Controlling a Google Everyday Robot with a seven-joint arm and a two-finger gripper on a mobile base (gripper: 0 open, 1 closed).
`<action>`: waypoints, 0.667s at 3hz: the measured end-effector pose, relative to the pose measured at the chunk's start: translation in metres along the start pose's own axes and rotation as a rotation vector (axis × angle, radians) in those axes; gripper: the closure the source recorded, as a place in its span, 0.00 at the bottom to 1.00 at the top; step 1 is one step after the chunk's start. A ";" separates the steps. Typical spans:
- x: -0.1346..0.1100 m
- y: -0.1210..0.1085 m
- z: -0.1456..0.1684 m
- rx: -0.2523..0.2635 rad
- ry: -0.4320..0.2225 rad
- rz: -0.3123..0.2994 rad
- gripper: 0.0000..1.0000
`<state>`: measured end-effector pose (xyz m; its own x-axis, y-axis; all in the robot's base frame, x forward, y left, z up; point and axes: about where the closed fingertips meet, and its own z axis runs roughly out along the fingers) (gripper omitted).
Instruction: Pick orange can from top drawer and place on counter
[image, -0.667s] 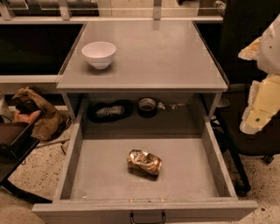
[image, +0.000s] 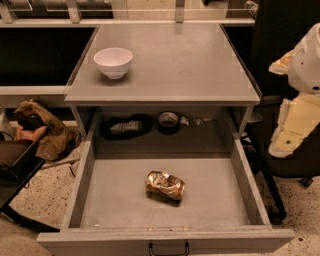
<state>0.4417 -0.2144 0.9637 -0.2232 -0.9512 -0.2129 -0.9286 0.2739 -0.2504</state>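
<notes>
The orange can (image: 165, 185) lies on its side, dented and shiny, on the floor of the open top drawer (image: 240, 180), near the middle and a little toward the front. The drawer's small black handle (image: 168, 248) shows at the bottom edge. The grey counter (image: 180, 60) sits above the drawer. My gripper (image: 295, 125) hangs at the far right, cream and white, outside the drawer's right wall, level with the counter's front edge and well away from the can. It holds nothing that I can see.
A white bowl (image: 113, 61) stands on the counter's left side. At the drawer's back lie a dark tape roll (image: 168, 121) and a black object (image: 125, 127). A brown bag (image: 42, 130) and a dark chair (image: 17, 165) are on the floor at left.
</notes>
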 end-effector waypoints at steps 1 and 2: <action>0.002 0.005 0.045 -0.028 -0.034 0.016 0.00; -0.010 0.009 0.095 -0.088 -0.078 -0.005 0.00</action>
<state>0.4632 -0.1894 0.8741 -0.1980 -0.9377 -0.2854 -0.9528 0.2525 -0.1686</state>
